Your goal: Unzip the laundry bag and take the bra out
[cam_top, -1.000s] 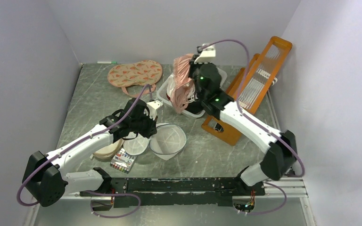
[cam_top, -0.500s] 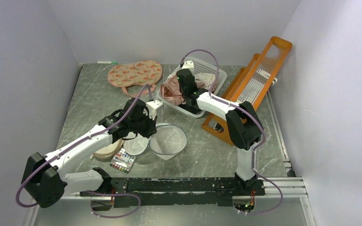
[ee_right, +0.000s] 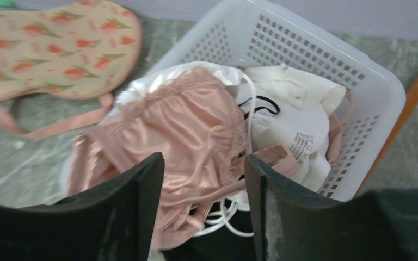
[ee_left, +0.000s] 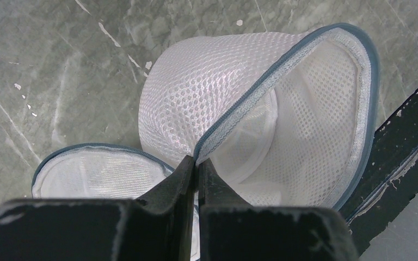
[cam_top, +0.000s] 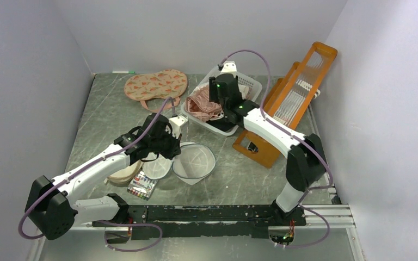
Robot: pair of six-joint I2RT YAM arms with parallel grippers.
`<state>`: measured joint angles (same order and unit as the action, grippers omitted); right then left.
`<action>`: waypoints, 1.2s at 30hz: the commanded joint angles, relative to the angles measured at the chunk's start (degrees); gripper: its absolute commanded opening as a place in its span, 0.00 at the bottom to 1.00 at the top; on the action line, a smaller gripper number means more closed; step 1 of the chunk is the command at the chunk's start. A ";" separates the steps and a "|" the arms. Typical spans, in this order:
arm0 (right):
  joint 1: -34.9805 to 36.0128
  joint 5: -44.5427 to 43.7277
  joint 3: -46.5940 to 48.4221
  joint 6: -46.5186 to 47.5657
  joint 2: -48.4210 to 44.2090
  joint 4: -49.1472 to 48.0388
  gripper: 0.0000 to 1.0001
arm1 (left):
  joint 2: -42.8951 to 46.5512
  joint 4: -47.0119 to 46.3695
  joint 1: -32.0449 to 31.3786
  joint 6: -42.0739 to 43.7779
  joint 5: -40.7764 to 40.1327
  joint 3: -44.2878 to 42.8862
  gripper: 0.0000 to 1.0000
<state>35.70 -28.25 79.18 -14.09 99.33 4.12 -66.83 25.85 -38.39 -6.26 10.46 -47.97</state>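
— In the basket lies the bra, the right gripper spread wide above it.
— And the left gripper?
— Clamped on the rim of the bag, which gapes open on the table.

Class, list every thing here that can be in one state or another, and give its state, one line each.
laundry bag: unzipped, gaping open, no bra seen inside.
bra: out of the bag, crumpled in the basket.
basket: upright, holding garments.
left gripper: shut on the laundry bag's rim.
right gripper: open, above the bra.
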 commanded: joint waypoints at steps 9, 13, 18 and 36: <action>-0.15 28.17 3.19 -0.74 6.11 0.56 0.37 | -0.82 0.13 -0.07 0.02 -0.22 -1.79 0.14; -0.15 18.40 9.83 0.82 14.41 5.13 0.32 | -0.61 0.01 -0.18 0.02 -0.45 -1.78 0.15; -1.06 10.21 15.30 2.01 25.16 9.56 0.30 | -0.73 -0.17 -0.18 0.10 0.05 -1.77 0.15; 2.72 8.22 10.38 5.32 6.81 12.65 0.64 | -2.31 -0.10 -0.22 0.20 0.43 -1.92 0.15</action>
<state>35.79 -18.92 92.47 -10.00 116.38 16.14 -68.97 25.96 -38.41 -6.26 10.50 -47.97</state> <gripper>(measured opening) 0.599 0.151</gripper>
